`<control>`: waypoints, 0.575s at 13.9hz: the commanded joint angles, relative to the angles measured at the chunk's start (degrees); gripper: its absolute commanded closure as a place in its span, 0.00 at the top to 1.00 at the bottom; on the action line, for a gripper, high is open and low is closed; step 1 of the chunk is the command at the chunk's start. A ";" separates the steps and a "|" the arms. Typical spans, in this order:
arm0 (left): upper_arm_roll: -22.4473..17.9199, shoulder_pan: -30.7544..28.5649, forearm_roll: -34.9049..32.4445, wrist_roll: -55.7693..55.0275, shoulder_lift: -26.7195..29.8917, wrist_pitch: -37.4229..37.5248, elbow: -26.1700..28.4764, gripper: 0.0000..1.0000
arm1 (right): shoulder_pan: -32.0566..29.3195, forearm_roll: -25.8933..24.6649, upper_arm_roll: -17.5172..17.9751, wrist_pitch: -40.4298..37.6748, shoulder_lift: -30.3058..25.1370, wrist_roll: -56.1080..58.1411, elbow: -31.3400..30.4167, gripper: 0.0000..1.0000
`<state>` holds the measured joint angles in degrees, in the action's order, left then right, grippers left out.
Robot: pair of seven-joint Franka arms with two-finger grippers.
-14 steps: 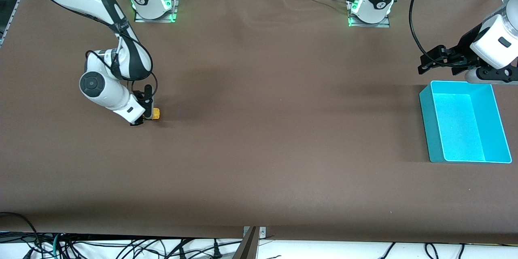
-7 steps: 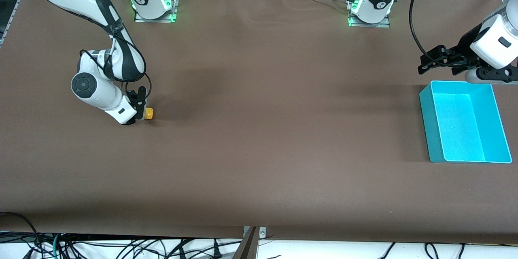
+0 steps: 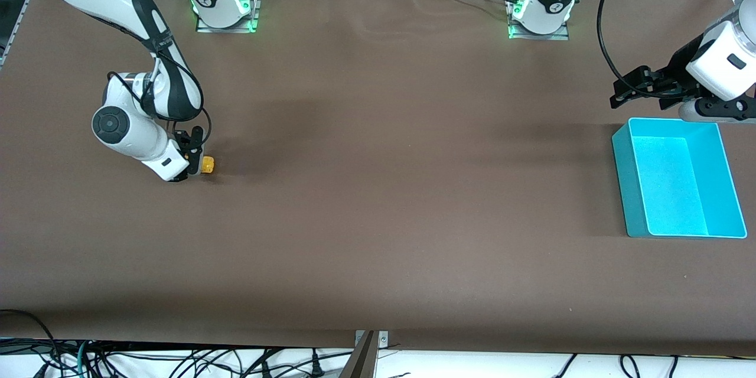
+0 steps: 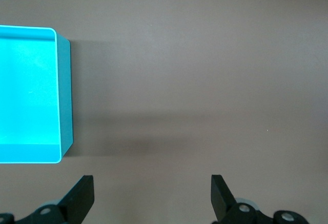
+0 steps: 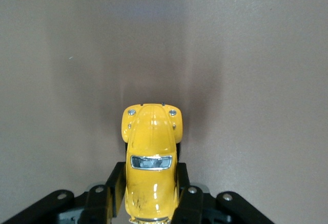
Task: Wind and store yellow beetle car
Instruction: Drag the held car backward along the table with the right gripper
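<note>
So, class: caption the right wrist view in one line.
Right hand shut on the yellow beetle car, its nose pointing out over the brown table.

Right claw (image 3: 190, 160) clamped low; left claw (image 4: 152, 198) spread, waiting

Brown table (image 3: 378, 218) (cables (image 3: 177, 360) below)
</note>
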<state>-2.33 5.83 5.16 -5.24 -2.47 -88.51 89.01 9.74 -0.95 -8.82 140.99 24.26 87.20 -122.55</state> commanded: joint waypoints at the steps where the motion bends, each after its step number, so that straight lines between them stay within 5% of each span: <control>1: 0.14 -0.21 -0.15 -0.56 1.06 -0.78 1.25 1.00 | -0.51 -0.46 -0.93 -0.54 0.79 3.41 -2.78 0.03; 8: 0.14 -0.21 -0.15 -0.56 1.06 -0.78 1.25 1.00 | -0.78 -0.46 -3.13 -0.63 1.06 6.49 -2.87 0.04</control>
<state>-2.33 5.83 5.16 -5.24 -2.47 -88.52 89.01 9.65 -0.95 -11.65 140.99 24.22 92.54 -122.93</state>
